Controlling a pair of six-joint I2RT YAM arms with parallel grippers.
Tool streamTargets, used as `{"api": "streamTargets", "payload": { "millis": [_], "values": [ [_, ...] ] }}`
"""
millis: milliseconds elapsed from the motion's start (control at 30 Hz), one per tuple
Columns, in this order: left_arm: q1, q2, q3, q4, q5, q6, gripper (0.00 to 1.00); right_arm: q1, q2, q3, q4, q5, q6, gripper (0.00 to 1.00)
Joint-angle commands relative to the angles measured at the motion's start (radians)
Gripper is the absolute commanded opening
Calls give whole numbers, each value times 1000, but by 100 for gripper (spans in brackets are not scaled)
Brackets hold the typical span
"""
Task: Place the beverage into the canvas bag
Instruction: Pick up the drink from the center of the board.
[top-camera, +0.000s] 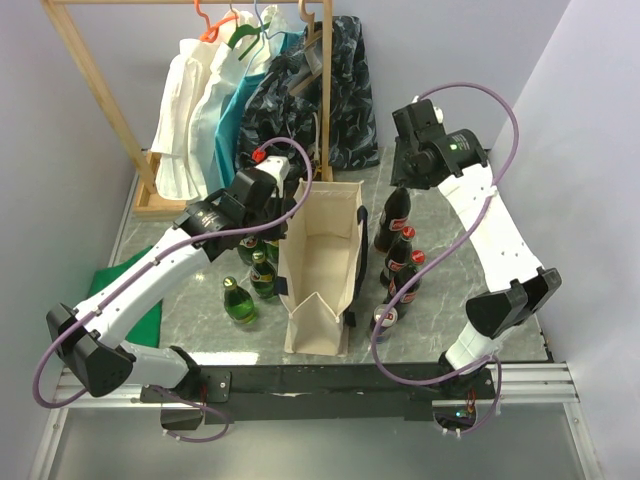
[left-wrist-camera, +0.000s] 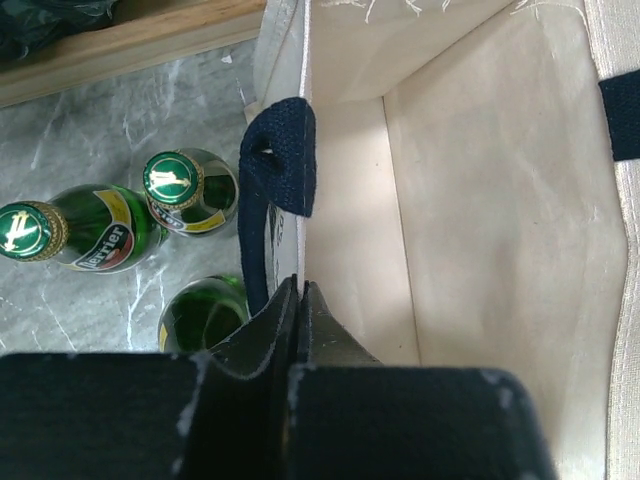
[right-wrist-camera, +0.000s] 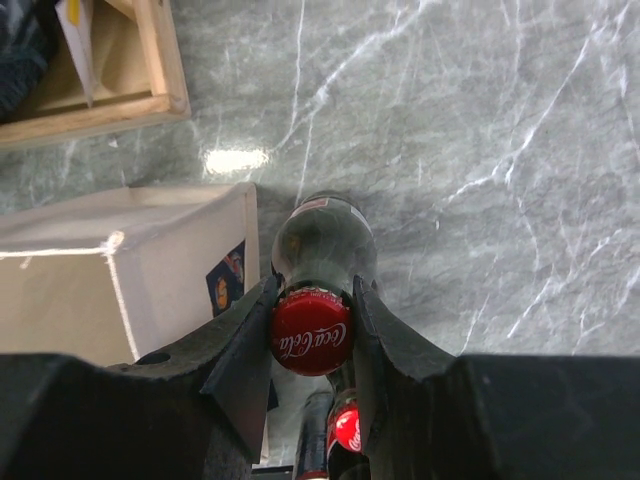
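The cream canvas bag (top-camera: 320, 262) with navy handles stands open-topped in the middle of the table. My left gripper (top-camera: 291, 207) is shut on its left wall rim; in the left wrist view the jaws (left-wrist-camera: 300, 291) pinch the canvas edge just below the navy handle (left-wrist-camera: 281, 155), with the bag's bare inside (left-wrist-camera: 480, 220) to the right. A dark cola bottle (top-camera: 393, 215) with a red cap (right-wrist-camera: 311, 333) hangs in the air right of the bag. My right gripper (right-wrist-camera: 312, 305) is shut on its neck and cap, one finger on each side.
Green glass bottles (top-camera: 241, 300) (left-wrist-camera: 182, 186) stand left of the bag. More cola bottles (top-camera: 404, 268) and a can (top-camera: 385, 320) line its right side. A wooden rack with hanging fabrics (top-camera: 250, 100) fills the back. A green cloth (top-camera: 132, 300) lies at far left.
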Motion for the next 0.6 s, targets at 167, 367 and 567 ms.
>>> {"api": "streamTargets", "payload": {
  "millis": [167,367,567],
  "values": [
    [-8,-8,48,15,-20,-24,1,-8,-47,239,88,56,-45,0],
    [-11,-5,25,32,0,-59,1,-9,-56,282,81,49,-47,0],
    [-14,-8,1,55,0,-135,1,-8,-75,307,88,36,-38,0]
  ]
}}
